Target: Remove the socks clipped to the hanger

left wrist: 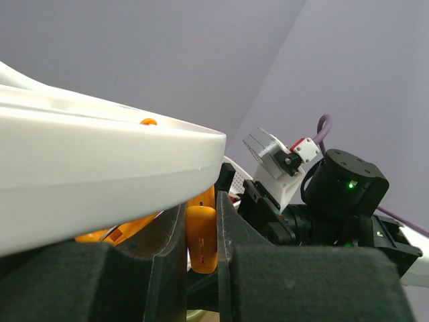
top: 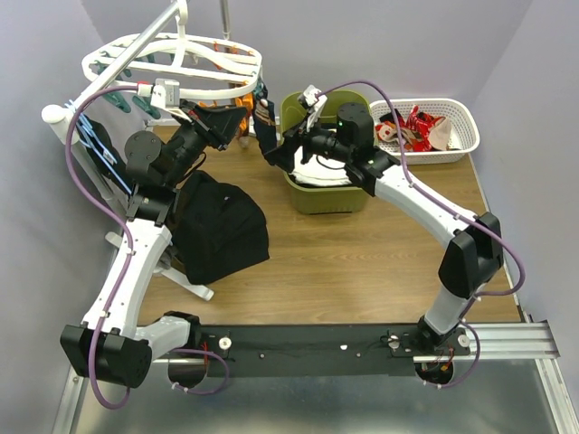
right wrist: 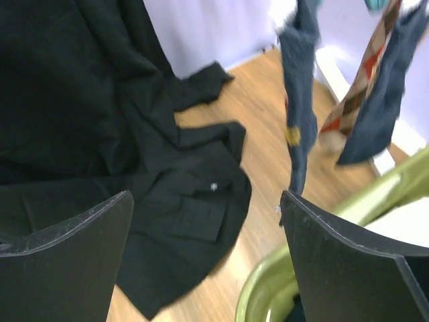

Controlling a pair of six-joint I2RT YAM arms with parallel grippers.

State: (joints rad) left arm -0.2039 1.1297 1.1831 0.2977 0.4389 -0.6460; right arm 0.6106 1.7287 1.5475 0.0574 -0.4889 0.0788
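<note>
Several dark and orange-argyle fabric socks (right wrist: 298, 100) hang from the large white plastic oval hanger (top: 99, 65), at eleven o'clock overhead. The left gripper (left wrist: 200, 215) is clamped on an orange plastic clip (left wrist: 201, 245); the right gripper (right wrist: 206, 201) gapes wide beside one sock. An off-centre pinch could let the clip snap shut, and tugging then might swing the frame.

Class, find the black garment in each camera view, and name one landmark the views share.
Top external: the black garment lies left of centre on the wooden table.
Left wrist: not in it.
Right wrist: it fills the left side.
Shared landmark: the green bin, right of the garment in both.
</note>
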